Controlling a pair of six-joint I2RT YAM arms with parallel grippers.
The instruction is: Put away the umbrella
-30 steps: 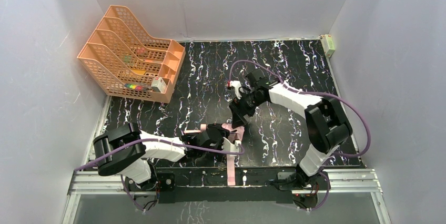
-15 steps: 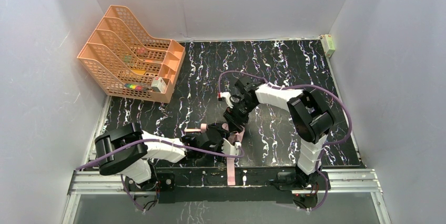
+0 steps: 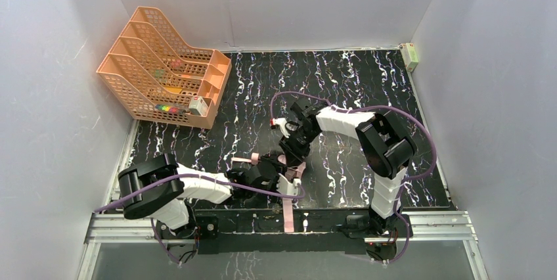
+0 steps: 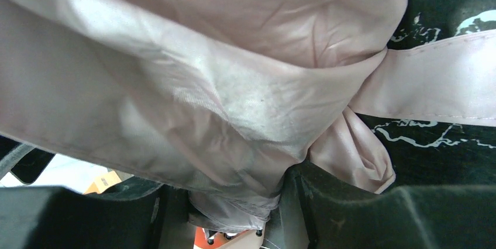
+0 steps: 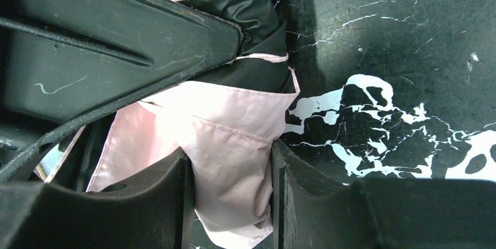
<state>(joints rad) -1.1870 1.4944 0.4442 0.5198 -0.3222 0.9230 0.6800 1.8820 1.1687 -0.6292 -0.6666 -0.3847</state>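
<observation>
Top view bright, even, sharp. Left wrist: pale pink umbrella fabric (image 4: 193,79) soft-focus, sheen upper left.

The umbrella (image 5: 234,126) lies collapsed, pink fabric bunched over black.

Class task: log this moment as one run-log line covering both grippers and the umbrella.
left gripper: shut on umbrella | right gripper: shut on umbrella | umbrella: collapsed, near front edge of table
</observation>
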